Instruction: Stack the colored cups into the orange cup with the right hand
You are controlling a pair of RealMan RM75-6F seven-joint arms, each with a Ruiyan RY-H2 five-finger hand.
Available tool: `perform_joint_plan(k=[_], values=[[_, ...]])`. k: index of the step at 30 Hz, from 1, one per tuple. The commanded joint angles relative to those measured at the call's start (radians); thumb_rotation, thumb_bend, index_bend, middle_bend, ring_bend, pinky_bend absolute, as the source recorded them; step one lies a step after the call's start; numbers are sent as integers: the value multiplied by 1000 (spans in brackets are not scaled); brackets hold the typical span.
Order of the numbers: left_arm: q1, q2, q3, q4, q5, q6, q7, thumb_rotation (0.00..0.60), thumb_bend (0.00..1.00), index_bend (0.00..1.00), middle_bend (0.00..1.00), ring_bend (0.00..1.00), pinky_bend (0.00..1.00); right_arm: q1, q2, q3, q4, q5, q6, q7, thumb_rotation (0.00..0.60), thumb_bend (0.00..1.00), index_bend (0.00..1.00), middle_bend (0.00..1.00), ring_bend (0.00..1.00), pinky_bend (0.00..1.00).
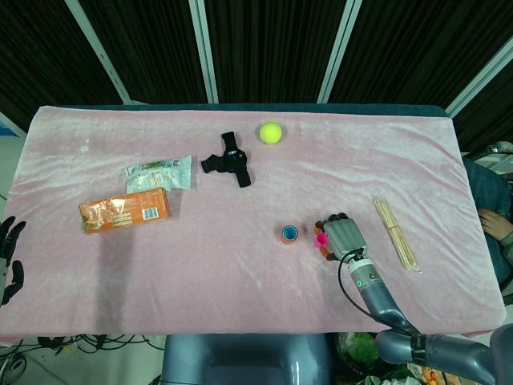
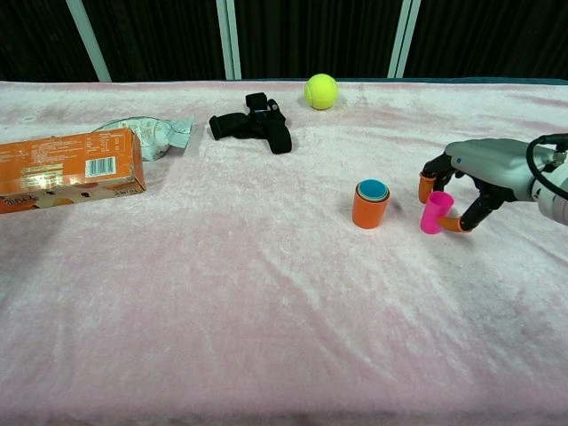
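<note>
The orange cup stands upright on the pink cloth with a blue cup nested inside it. Just to its right a pink cup stands on the cloth. My right hand is down over the pink cup and pinches it, thumb in front near the base and fingers behind the rim. My left hand hangs off the table's left edge with its fingers apart, holding nothing.
A tennis ball and a black strap lie at the back. An orange box and a snack packet lie at the left. Wooden skewers lie right of my right hand.
</note>
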Motion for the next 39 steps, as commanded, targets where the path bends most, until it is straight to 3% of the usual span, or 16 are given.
perform_joint_plan(k=[1,10,16,23,29,39], values=[[0,0,-1,1,-1,0,-1,600,707,54,13,0,12,-4,-4,4,7,-6,0,5,600,318,486,500,291,213],[-1,0,0,-1,-1,-1,1,600,707,54,12,0,12,0,34,34,-43,-19,-4,1,600,359,503,520,306,215],[-2,1,2,-3,1,-4,1,600,707,54,12,0,12,45,126,109,-179,21,-29,-32,600,359,504,521,306,214],[-1,1,4,-5,4,-3,3,600,707,54,12,0,12,105,148,147,-242,72,-47,-104,600,359,506,521,306,215],[-1,1,3,-3,4,-2,1,600,707,54,12,0,12,137,126,152,-248,95,-46,-129,600,359,506,521,307,214],[-1,3,1,0,0,-3,-6,600,707,54,12,0,12,143,109,117,-252,91,-33,-139,600,359,506,521,306,214]])
